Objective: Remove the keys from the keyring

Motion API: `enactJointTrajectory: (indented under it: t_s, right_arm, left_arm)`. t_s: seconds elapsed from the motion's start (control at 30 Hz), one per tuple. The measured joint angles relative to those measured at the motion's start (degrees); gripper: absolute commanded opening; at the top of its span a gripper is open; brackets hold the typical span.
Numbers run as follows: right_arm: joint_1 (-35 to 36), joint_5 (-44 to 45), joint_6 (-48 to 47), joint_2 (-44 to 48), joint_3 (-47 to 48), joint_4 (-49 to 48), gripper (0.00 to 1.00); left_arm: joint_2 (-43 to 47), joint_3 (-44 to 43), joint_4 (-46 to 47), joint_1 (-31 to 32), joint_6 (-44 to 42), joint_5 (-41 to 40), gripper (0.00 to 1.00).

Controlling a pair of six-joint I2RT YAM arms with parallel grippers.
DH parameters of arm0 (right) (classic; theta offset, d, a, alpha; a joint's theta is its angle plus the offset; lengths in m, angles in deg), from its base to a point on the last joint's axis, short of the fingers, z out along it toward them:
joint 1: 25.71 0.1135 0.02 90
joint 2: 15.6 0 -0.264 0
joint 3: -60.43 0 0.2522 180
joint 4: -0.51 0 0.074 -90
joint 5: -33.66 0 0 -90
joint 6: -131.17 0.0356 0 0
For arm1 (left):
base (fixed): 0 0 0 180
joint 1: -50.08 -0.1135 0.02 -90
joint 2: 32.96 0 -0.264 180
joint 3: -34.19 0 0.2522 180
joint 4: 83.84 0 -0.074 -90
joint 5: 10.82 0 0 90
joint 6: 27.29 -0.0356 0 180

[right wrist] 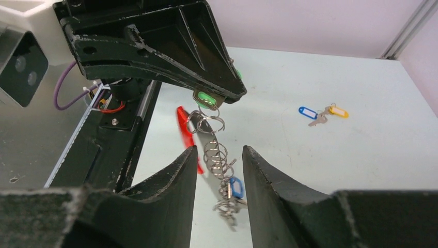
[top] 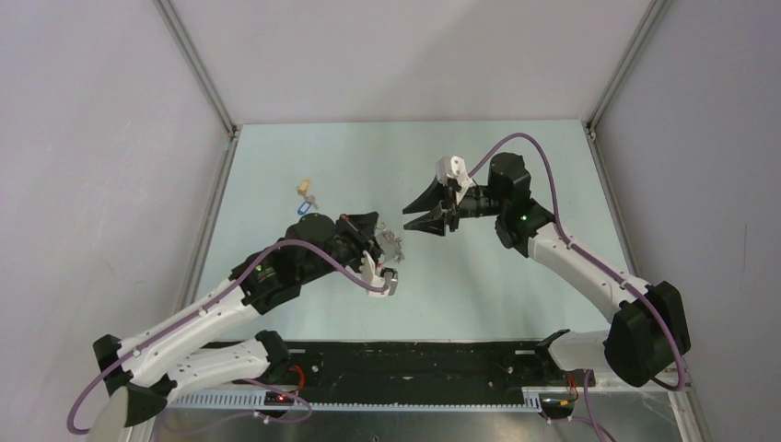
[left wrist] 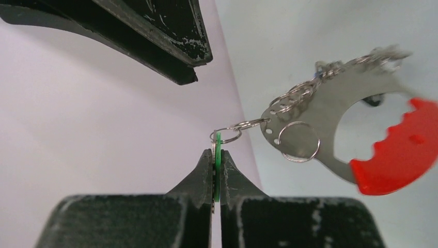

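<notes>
**A:** What is lying out beyond the left jaws?

**B:** A blue-tagged key (right wrist: 307,112) and a tan-tagged key (right wrist: 338,111) are resting loose on the table (right wrist: 320,181), well apart from them.

**A:** And the left jaws themselves?

**B:** They are clenching a green tag (left wrist: 218,147). The keyring (left wrist: 330,116), with its red band (left wrist: 403,150), is dangling from that tag just past their tips.

**A:** The right jaws?

**B:** They are standing released, gripping nothing. The hanging rings (right wrist: 217,155) are showing in their gap, but I cannot tell whether they are touching.

The pale green table (top: 516,157) carries little. Two keys (top: 307,199) lie close together at its far left, tagged blue and yellow
</notes>
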Motion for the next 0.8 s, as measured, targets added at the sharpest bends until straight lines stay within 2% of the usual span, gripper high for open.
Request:
enactJointTrajectory:
  t_s: [0.3,0.8]
  right_arm:
    - [3.3,3.3,-0.5,-0.4,0.0,-2.9,0.41]
    - [6.0,4.0,-4.0,-0.5,-0.1,-4.6,0.43]
  left_arm:
    - [-1.1,-2.9,-0.3,0.7,-5.6,-1.4,0.00]
    - [-1.1,-5.0,-0.8,0.8,-6.1,3.9,0.00]
